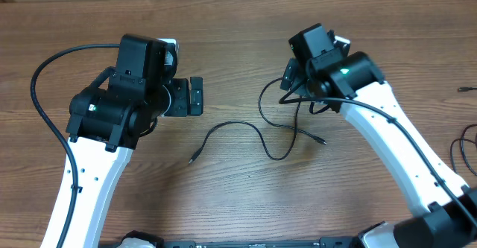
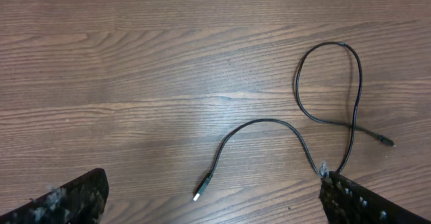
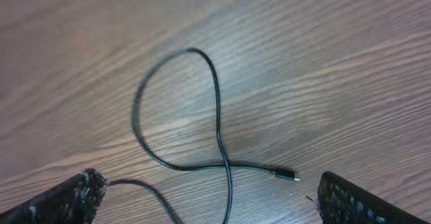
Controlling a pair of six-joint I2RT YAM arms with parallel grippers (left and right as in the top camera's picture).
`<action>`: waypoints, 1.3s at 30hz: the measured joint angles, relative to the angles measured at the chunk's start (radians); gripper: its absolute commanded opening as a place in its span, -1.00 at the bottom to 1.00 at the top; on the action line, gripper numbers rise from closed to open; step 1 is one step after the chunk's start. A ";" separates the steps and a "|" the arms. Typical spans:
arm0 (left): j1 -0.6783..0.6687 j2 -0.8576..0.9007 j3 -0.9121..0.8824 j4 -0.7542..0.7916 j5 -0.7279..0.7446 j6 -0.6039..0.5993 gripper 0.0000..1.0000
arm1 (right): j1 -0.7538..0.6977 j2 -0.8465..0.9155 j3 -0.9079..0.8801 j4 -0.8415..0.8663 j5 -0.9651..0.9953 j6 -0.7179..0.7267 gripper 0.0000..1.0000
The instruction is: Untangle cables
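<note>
Overhead view: one cable (image 1: 238,124) lies slack on the table (image 1: 223,24), its long run going left to right between the arms.
Loop (image 3: 175,109): crosses itself just under the right gripper (image 3: 209,183), so the right arm is nearer.
Plug end (image 2: 202,190): beneath the left gripper (image 2: 212,183).
Left gripper: spread wide, empty.
Right gripper: spread wide, empty.
Strand count: probably one; the arm's wiring overlaps the loop from above.

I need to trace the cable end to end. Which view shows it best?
Left wrist: the cable lies almost whole, both plugs and the crossed loop sharp. Overhead shows it small, its loop partly under the right arm. Right wrist shows only the loop and one plug, blurred.
</note>
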 measured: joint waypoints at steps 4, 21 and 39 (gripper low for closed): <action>0.000 0.000 0.000 0.000 0.000 0.000 0.99 | 0.000 0.042 -0.086 0.076 -0.011 -0.002 1.00; 0.000 0.000 0.000 0.000 0.000 0.000 1.00 | 0.000 0.181 -0.265 0.344 -0.108 -0.075 0.89; 0.000 0.000 0.000 0.000 0.000 0.000 1.00 | -0.040 0.227 -0.367 0.486 -0.109 -0.076 0.86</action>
